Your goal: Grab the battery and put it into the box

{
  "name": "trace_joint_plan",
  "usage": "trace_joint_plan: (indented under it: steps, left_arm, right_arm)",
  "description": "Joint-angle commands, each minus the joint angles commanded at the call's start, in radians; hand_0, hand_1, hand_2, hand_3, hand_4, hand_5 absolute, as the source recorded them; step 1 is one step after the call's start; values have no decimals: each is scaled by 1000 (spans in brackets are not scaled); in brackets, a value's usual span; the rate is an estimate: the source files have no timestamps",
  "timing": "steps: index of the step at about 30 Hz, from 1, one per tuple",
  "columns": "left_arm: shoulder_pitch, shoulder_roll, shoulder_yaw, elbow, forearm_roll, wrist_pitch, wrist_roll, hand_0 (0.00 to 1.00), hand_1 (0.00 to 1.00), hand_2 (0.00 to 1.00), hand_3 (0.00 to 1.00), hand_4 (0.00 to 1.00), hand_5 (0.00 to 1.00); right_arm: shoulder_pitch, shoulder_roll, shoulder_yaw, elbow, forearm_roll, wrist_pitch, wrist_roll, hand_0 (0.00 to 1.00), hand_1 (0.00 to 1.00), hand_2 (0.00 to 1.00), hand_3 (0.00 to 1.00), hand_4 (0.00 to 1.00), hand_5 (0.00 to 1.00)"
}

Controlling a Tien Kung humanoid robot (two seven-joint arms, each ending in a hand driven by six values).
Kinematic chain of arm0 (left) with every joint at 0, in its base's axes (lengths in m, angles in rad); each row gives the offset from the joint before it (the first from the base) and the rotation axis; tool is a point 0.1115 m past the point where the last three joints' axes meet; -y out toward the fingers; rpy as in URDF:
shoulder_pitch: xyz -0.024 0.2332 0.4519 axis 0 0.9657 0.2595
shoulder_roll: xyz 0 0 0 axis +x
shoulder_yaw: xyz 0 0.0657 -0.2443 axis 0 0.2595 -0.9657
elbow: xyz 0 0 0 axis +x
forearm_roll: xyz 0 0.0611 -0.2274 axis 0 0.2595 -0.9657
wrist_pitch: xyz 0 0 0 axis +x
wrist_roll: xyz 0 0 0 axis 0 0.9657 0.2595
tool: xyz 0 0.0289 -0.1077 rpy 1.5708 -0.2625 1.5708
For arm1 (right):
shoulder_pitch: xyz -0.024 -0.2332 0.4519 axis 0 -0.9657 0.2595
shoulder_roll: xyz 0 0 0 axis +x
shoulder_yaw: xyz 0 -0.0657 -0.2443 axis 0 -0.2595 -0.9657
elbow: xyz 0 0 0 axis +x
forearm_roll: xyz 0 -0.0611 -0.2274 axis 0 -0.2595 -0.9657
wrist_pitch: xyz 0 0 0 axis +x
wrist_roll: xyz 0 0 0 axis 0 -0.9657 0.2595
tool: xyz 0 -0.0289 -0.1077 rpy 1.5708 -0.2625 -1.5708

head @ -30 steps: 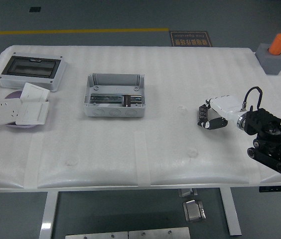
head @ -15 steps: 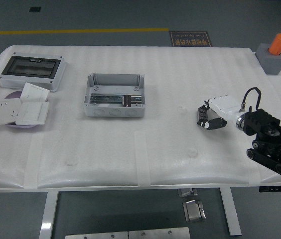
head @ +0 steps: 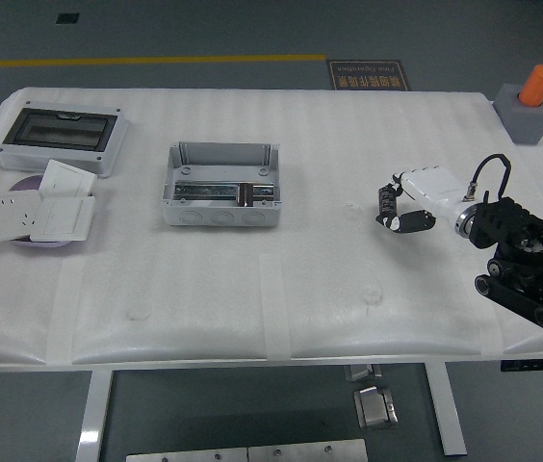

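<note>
Right hand [head: 399,207], fingers curled, contents hidden, right of box [head: 221,184].

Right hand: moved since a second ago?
Yes. The right hand shifted up-picture and slightly left, toward the open box, which stayed put.

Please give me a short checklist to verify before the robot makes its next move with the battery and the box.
1. Box open on top, upright: ok.
2. Table between right hand and box free of things: ok.
3. Battery visible: cannot tell, not made out clearly.
4. Right hand holding the battery: cannot tell, fingers curled, contents hidden.
5. Left hand in view: not ok.
6. Switch plates away from the path: ok.
</note>
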Motion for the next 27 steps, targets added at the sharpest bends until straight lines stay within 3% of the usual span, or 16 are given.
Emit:
trace_joint_plan:
  steps: [5, 12, 20, 27]
  left_arm:
    - [3, -1, -26, 4, 26, -4, 11, 593, 619, 475, 627, 555, 471]
    - [2, 0, -58, 9, 54, -8, 23, 593, 620, 476, 628, 556, 471]
    - [4, 0, -70, 9, 66, -13, 31, 593, 620, 477, 630, 560, 472]
    - [4, 0, -74, 8, 72, -16, 37, 593, 621, 479, 631, 569, 478]
  right_arm:
    - [21, 29, 74, 89, -8, -8, -16, 654, 663, 664, 644, 384, 550]
    - [54, 147, 120, 138, -17, -10, -37, 649, 663, 664, 643, 383, 553]
    - [66, 293, 134, 81, 1, -16, -36, 645, 660, 662, 645, 389, 557]
    - [67, 386, 150, -13, 45, -7, -29, 645, 660, 661, 645, 392, 558]
